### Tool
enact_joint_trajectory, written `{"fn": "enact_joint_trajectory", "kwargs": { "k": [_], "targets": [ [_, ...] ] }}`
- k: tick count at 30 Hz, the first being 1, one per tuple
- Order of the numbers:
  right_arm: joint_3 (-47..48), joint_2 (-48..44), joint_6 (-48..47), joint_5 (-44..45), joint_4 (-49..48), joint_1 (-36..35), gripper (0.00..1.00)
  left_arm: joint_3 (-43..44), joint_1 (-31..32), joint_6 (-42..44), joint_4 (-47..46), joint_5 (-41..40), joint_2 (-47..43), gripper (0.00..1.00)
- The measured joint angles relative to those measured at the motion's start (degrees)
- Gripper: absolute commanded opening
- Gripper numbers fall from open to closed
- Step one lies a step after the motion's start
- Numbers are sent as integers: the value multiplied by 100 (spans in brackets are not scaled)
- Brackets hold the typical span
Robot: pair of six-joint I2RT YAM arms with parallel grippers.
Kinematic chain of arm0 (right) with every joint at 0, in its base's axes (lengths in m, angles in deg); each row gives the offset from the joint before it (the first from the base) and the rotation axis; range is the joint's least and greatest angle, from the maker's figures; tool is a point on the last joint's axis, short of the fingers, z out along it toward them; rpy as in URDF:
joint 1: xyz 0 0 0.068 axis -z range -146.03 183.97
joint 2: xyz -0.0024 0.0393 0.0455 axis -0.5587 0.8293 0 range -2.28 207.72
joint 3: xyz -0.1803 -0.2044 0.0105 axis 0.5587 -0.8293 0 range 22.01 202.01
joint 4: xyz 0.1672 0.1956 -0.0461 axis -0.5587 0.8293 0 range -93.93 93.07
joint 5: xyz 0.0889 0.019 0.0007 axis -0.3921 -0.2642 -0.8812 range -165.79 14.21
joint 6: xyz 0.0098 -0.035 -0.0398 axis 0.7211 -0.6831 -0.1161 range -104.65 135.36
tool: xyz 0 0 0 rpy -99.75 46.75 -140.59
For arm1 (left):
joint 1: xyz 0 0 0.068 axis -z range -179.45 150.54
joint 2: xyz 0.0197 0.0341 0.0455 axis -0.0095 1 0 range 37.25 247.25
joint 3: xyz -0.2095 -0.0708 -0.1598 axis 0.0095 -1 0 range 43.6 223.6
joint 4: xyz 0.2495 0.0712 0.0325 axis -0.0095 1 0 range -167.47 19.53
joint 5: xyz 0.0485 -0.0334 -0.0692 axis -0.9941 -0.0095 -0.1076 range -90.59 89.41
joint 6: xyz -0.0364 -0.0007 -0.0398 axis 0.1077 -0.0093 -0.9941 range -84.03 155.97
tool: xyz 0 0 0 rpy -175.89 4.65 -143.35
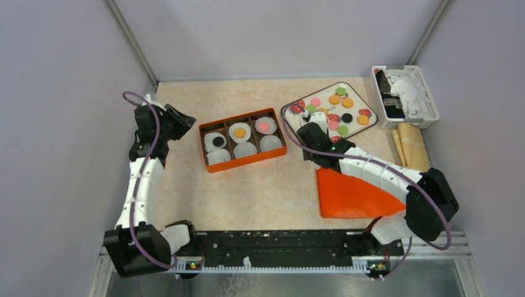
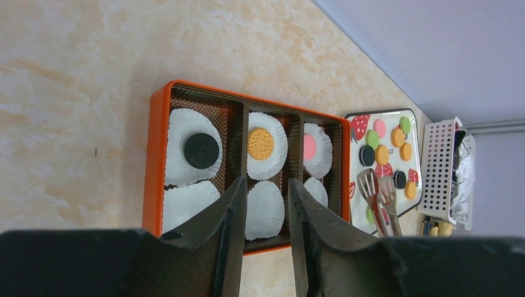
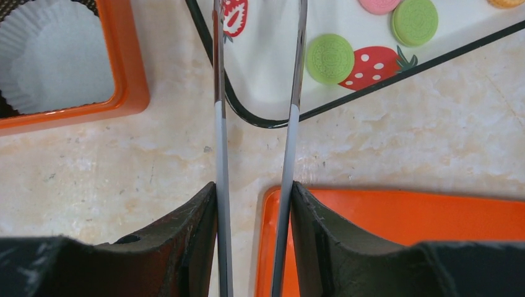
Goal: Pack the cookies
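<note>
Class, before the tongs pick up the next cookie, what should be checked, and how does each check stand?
1. Right gripper clamps the tongs: ok.
2. Tongs reach over the tray: ok.
3. Empty paper cups left in the orange box: ok, three.
4. Left gripper apart from the box, holding nothing: ok.
5. Tong tips lined up on a green cookie: cannot tell, tips outside the right wrist view.

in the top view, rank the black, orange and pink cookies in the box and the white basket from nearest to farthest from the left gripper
From the left gripper:
1. black cookie, left compartment of the orange box
2. orange cookie, middle compartment
3. pink cookie, right compartment
4. white basket, far right by the back wall
</note>
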Motion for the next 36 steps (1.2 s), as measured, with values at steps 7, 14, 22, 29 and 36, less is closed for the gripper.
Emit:
{"fn": "enact_joint_trajectory", "kwargs": {
  "k": [7,14,22,29,36],
  "targets": [
    [-4,549,4,-234,-332,315,43,0,0,2,-2,-2,0,37],
    [328,1172,-2,-398,-468,525,43,0,0,2,-31,-2,0,37],
    [894,1585,-2,-402,-518,640,38,0,0,11,-31,-7,0,37],
    [962,1622,-24,-424,-555,671,6,-4,0,46,-31,-4,0,36],
    [957,1202,-46,-588,-411,638,0,-4,0,68,-28,-7,-7,35]
  ]
}}
